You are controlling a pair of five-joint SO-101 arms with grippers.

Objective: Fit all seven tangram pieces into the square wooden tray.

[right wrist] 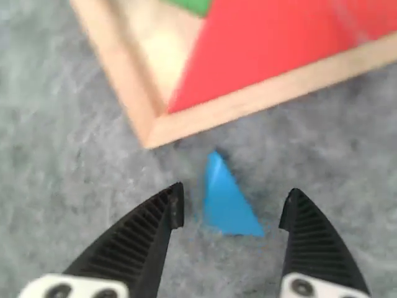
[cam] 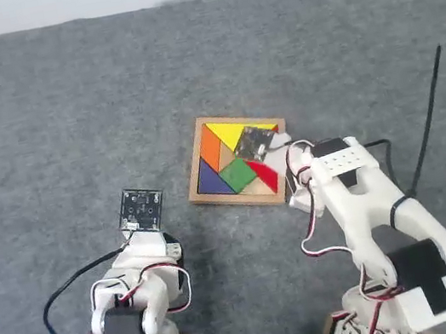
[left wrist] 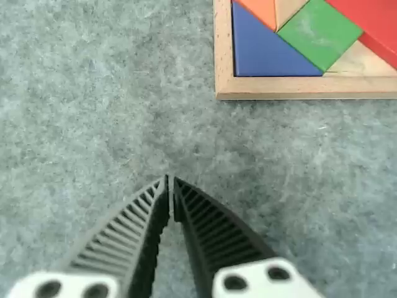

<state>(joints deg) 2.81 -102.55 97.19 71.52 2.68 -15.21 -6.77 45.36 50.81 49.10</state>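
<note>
The right gripper (right wrist: pixel 236 192) hangs low over the grey bench (cam: pixel 67 116) with its jaws spread, and a small light-blue triangle (right wrist: pixel 226 202) lies flat between them, touching neither, just outside a corner of the square wooden tray (right wrist: pixel 248 102). Inside the tray, the red triangle (right wrist: pixel 279 43) sits against that corner, with green (left wrist: pixel 319 31), dark blue (left wrist: pixel 267 49), orange (cam: pixel 212 149) and yellow (cam: pixel 229 129) pieces beside it. The left gripper (left wrist: pixel 170 181) rests near the tray's opposite side, its jaws pressed together on nothing.

Folded back by the front edge of the table (cam: pixel 25 124), with left gripper (left wrist: pixel 170 181) pinched closed. Stretched toward mid-table, with right gripper (right wrist: pixel 236 195) spread wide.
</note>
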